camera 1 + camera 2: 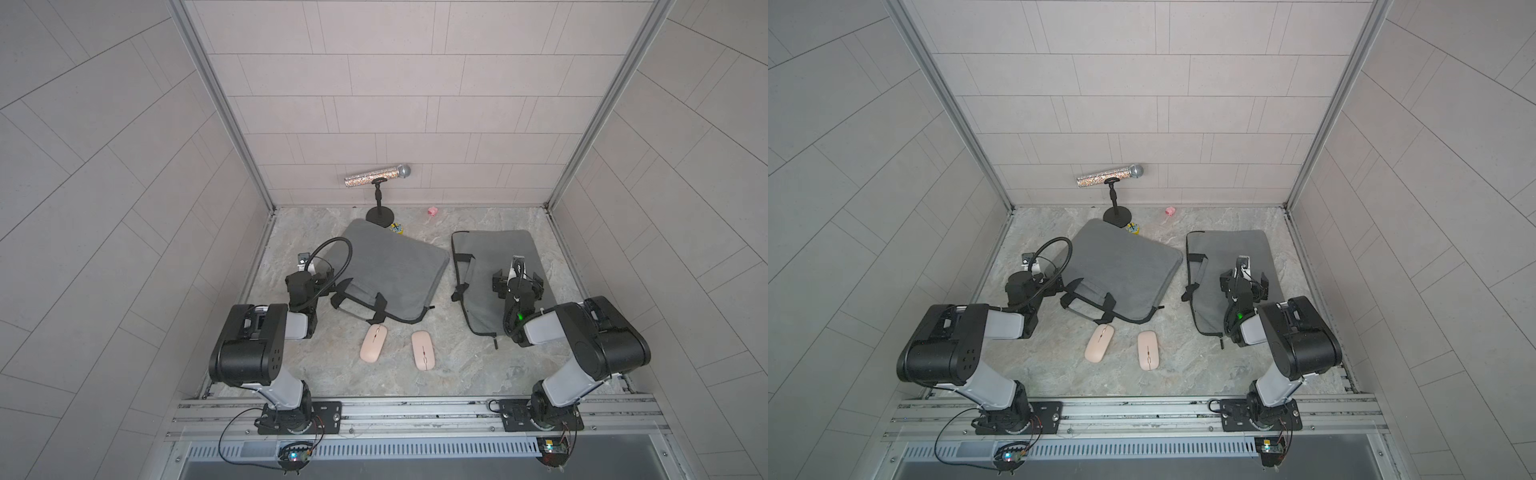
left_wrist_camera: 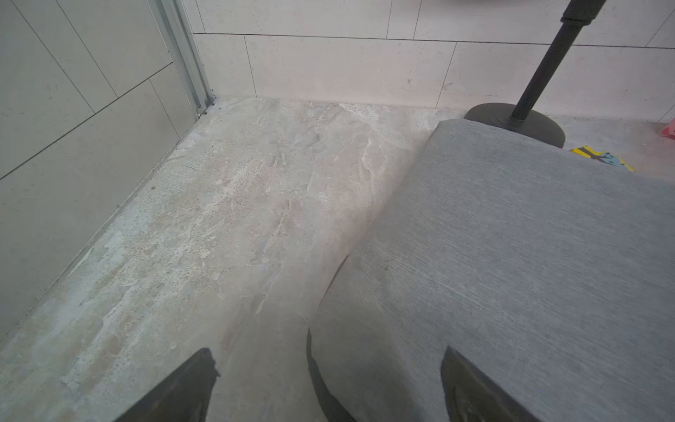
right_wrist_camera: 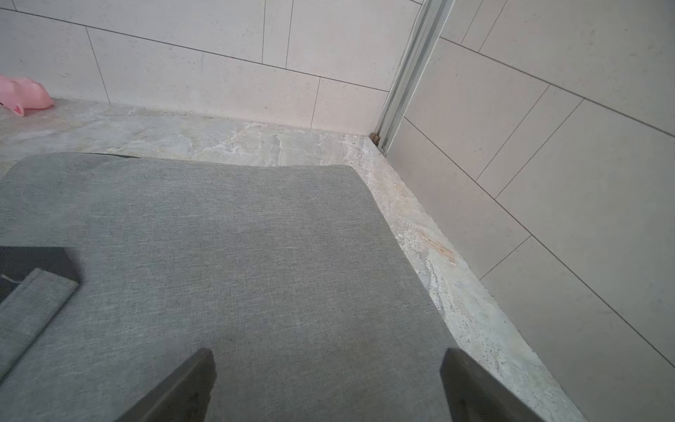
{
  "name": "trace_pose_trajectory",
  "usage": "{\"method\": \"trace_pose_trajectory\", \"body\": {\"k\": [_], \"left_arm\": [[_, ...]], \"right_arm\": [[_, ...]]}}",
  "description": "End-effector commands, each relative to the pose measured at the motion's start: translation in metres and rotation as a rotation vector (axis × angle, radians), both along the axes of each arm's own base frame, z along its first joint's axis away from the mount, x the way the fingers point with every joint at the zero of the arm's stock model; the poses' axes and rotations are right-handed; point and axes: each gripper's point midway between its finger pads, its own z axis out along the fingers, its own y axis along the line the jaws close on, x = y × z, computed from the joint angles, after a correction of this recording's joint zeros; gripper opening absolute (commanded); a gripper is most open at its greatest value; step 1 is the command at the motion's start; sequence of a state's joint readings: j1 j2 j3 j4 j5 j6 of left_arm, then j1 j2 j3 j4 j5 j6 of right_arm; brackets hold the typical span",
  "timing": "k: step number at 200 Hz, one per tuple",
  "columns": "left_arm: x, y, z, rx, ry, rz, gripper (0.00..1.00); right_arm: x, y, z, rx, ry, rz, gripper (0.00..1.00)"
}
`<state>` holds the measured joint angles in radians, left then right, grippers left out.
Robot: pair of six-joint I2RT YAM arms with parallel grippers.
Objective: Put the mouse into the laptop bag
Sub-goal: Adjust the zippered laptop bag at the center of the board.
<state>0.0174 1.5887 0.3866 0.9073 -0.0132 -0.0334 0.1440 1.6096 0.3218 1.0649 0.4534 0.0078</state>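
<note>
We see two pale pink flat oval computer mice on the grey marble-look desk (image 1: 332,374), near its front edge, between the arms. The left mouse (image 1: 373,343) and the right mouse (image 1: 423,350) lie side by side, apart, both outside the bags and untouched. Behind them the left grey fabric laptop bag (image 1: 390,266) lies flat and skewed, black handles toward the mice. Beside it, apart, is the right grey fabric laptop bag (image 1: 478,257), handles facing its neighbour.

We log the left claw (image 2: 328,369) as released and empty at the left bag's outer edge, one finger over fabric, one over bare desk. We log the right claw (image 3: 327,356) as released and empty over the right bag; we cannot tell if it touches.

By the back wall:
- a glittery silver microphone (image 1: 376,176) lying across a black round-base stand (image 1: 379,215)
- a small pink object (image 1: 432,211)
- a small yellow-blue object (image 1: 397,227) at the left bag's far corner
</note>
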Motion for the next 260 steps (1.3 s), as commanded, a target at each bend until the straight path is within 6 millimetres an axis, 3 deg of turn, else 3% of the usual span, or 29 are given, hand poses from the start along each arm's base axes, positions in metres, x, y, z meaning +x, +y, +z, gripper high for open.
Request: {"method": "trace_pose_trajectory", "body": {"k": [1, 232, 260], "left_arm": [[0.004, 0.001, 0.008, 0.009, -0.025, 0.002, 1.0], [0.004, 0.001, 0.008, 0.008, -0.023, 0.004, 1.0], [0.002, 0.003, 0.022, 0.034, -0.043, 0.033, 1.0]], "right_arm": [[0.002, -0.001, 0.01, -0.01, -0.024, -0.01, 1.0], [0.002, -0.002, 0.01, -0.009, -0.026, -0.011, 1.0], [-0.01, 0.001, 0.022, -0.01, -0.091, 0.004, 1.0]]}}
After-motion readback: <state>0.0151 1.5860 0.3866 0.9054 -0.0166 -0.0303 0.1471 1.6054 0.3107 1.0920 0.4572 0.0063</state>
